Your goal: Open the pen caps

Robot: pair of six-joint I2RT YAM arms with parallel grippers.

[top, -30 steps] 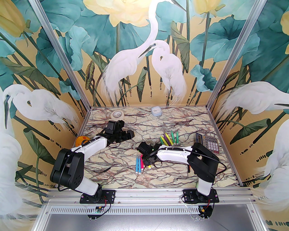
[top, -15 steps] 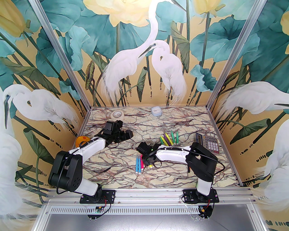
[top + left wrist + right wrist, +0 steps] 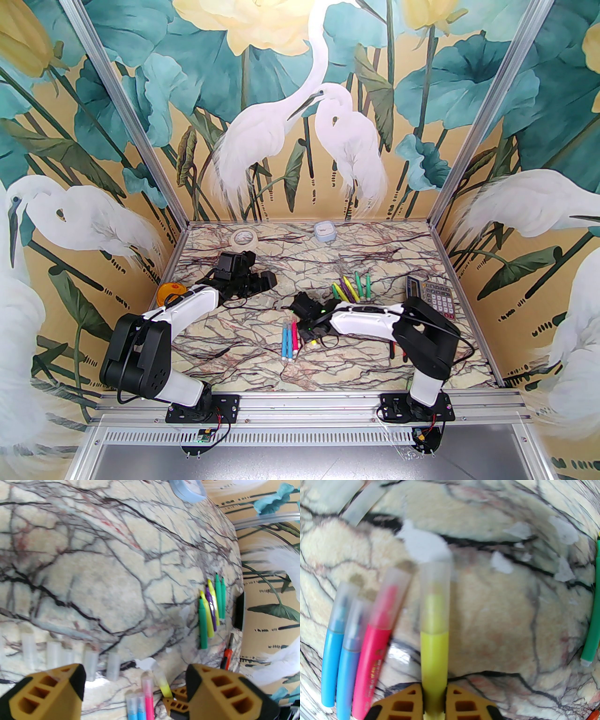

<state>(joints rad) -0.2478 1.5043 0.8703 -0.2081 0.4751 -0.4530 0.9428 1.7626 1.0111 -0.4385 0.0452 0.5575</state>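
Observation:
My right gripper (image 3: 434, 702) is shut on the barrel of a yellow marker (image 3: 434, 658), whose clear pen cap (image 3: 435, 597) still sits on its tip and points away from the fingers. To its left, two blue markers (image 3: 330, 662) and a pink marker (image 3: 372, 662) lie capped on the table. In the top view the right gripper (image 3: 309, 333) is beside these markers (image 3: 289, 340). Several uncapped green, yellow and purple markers (image 3: 349, 288) lie further back. My left gripper (image 3: 136, 686) is open and holds nothing. Several loose pen caps (image 3: 90, 665) lie on the table in front of it.
A tape roll (image 3: 244, 239) and a small pale blue box (image 3: 324, 231) sit at the back edge. A calculator (image 3: 431, 297) lies at the right, an orange object (image 3: 169, 291) at the left wall. A red-handled tool (image 3: 227, 655) lies near the uncapped markers.
My right gripper has closed on the yellow marker and shifted slightly right and back with it. The left arm drew back a little at first, then stayed still.

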